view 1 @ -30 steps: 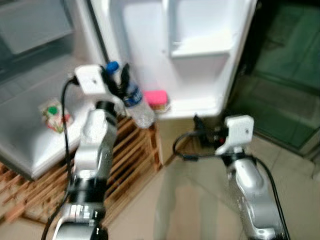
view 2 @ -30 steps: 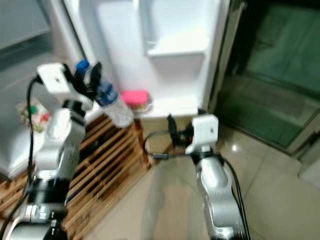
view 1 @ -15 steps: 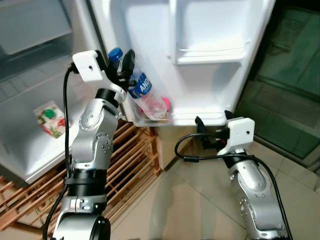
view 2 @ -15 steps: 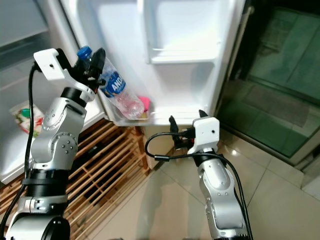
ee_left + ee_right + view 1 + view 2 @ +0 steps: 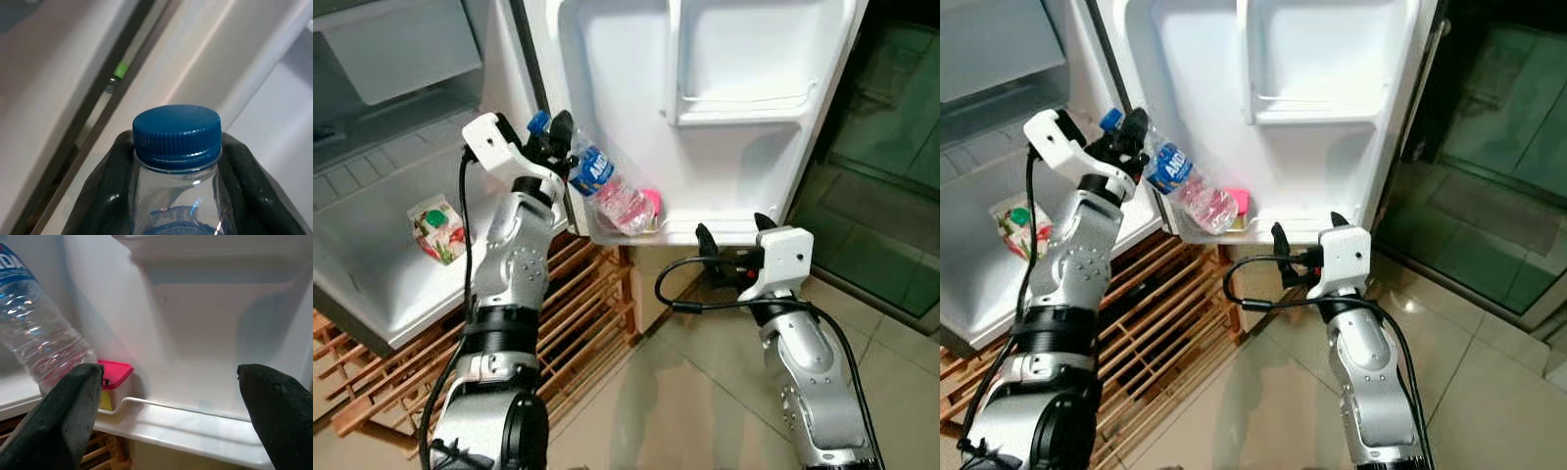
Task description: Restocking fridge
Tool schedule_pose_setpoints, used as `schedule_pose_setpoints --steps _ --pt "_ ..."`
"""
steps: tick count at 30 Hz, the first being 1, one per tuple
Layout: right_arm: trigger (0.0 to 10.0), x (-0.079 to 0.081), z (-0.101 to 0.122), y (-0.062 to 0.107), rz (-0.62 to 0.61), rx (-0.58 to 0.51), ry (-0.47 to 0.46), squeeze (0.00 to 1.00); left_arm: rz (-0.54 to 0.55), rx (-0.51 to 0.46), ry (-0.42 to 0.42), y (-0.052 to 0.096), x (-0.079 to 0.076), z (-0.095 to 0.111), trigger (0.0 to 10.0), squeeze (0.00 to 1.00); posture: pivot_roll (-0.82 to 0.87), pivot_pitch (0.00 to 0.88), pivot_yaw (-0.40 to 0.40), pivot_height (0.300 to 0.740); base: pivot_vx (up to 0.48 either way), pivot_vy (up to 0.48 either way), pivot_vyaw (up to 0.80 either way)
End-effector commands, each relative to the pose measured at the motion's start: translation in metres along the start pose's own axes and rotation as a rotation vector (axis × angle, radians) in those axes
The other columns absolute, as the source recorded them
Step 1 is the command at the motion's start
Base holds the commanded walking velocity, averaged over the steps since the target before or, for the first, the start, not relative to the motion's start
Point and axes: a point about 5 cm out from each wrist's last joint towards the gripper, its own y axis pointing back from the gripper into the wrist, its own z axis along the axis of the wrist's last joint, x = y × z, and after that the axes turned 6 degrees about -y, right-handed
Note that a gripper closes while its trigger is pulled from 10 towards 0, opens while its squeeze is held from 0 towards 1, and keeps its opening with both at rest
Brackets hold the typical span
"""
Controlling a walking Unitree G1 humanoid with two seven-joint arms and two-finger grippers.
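In the bottom rack of the open fridge door, the room right of a pink-lidded box lay free up to the rack's raised front lip. The left hand pinched the neck of a water bottle, which leaned steeply, base in the air in front of the rack's left end, clear of the box. The right hand was held in front of the rack, fingers spread wide. A carton sat on a fridge shelf; wooden slats lay beneath. The bottle was clear, blue-capped, blue-labelled.
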Motion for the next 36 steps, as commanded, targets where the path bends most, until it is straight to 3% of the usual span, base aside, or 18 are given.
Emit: schedule_pose_setpoints --steps 1,3,7,11,14,18,23,32,34,35,36 --pt "10.0 0.002 0.002 0.000 0.000 -0.010 0.003 0.00 0.028 -0.037 0.029 -0.009 -0.003 0.009 10.0 0.00 -0.18 0.000 0.128 0.740 0.000 0.000 0.00" --pt "10.0 0.001 0.005 0.003 0.001 -0.014 0.029 0.00 0.078 -0.038 0.088 -0.013 -0.003 0.004 10.0 0.00 -0.23 0.000 0.138 0.740 0.000 0.000 0.00" --pt "10.0 -0.004 0.008 0.005 -0.004 -0.020 0.047 0.00 0.085 -0.026 0.130 -0.017 -0.007 -0.001 10.0 0.00 -0.24 0.000 0.140 0.740 0.000 0.000 0.00" --pt "10.0 -0.005 0.007 0.009 -0.011 -0.018 0.051 0.00 0.064 -0.023 0.186 -0.020 -0.016 0.003 10.0 0.00 -0.24 0.000 0.150 0.740 0.000 0.000 0.00" --pt "10.0 -0.002 0.006 0.009 -0.014 -0.018 0.046 0.00 0.061 -0.020 0.197 -0.020 -0.018 0.005 10.0 0.00 -0.23 0.000 0.156 0.740 0.000 0.000 0.00" --pt "10.0 0.002 0.005 0.007 -0.019 -0.021 0.031 0.00 0.092 0.002 0.280 -0.021 -0.016 0.006 10.0 0.00 -0.22 0.000 0.170 0.740 0.000 0.000 0.00" --pt "10.0 0.002 0.006 0.006 -0.020 -0.027 0.031 0.00 0.080 -0.008 0.276 -0.024 -0.021 0.008 10.0 0.00 -0.23 0.000 0.176 0.740 0.000 0.000 0.00" --pt "10.0 -0.001 0.006 0.006 -0.042 -0.035 0.031 0.00 0.011 0.006 0.204 -0.023 -0.025 0.011 10.0 0.00 -0.22 0.000 0.184 0.740 0.000 0.000 0.00" --pt "10.0 -0.001 0.007 0.005 -0.042 -0.040 0.030 0.00 -0.063 -0.006 0.108 -0.020 -0.029 0.018 10.0 0.00 -0.22 0.000 0.183 0.740 0.000 0.000 0.00" --pt "10.0 -0.001 0.007 0.005 -0.042 -0.040 0.030 0.00 -0.063 -0.006 0.108 -0.020 -0.029 0.018 10.0 0.00 -0.22 0.000 0.183 0.740 0.000 0.000 0.00" --pt "10.0 -0.003 0.007 0.006 -0.059 -0.043 0.027 0.00 -0.147 -0.057 -0.103 -0.012 -0.028 0.029 10.0 0.00 -0.20 0.000 0.177 0.740 0.000 0.000 0.00"
